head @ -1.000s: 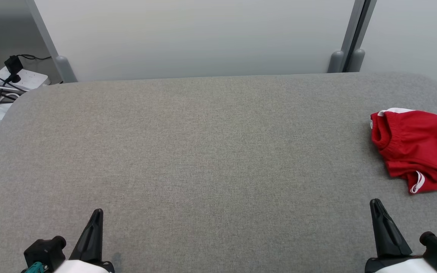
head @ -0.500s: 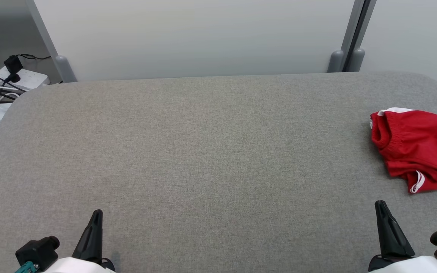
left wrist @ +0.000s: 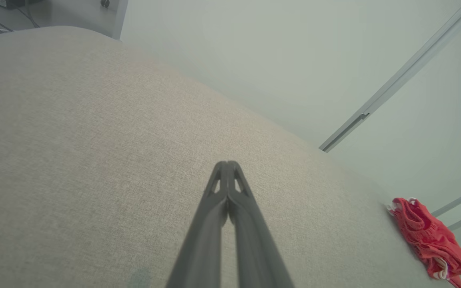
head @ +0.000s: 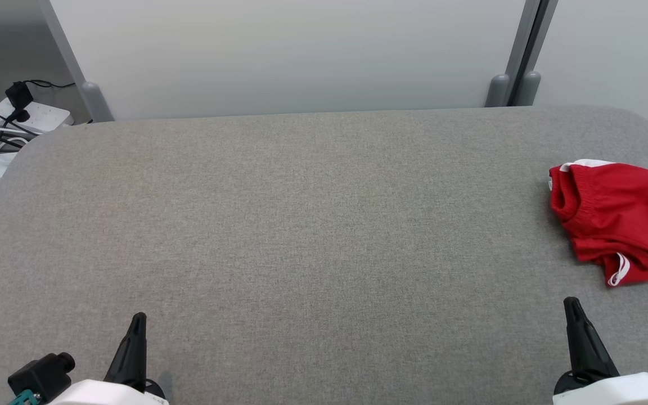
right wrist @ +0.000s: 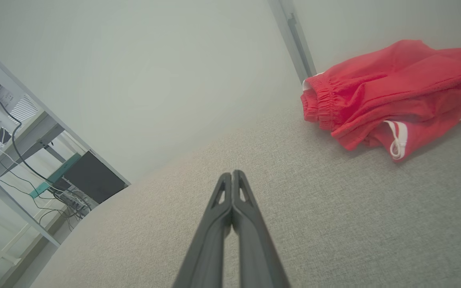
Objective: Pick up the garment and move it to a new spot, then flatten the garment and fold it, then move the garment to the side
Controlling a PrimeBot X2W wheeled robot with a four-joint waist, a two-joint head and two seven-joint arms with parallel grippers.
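Right gripper [head: 571,304] lower; wrist-view black panel [right wrist: 94,176]

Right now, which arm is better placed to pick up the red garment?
Right. The red garment lies bunched at the right side of the table, close ahead of the right fingers. The left fingers sit far across the table. Both pairs are shut, so the right ones must open first.

Grey felt table [head: 301,225], pale partition wall [head: 290,56] behind.
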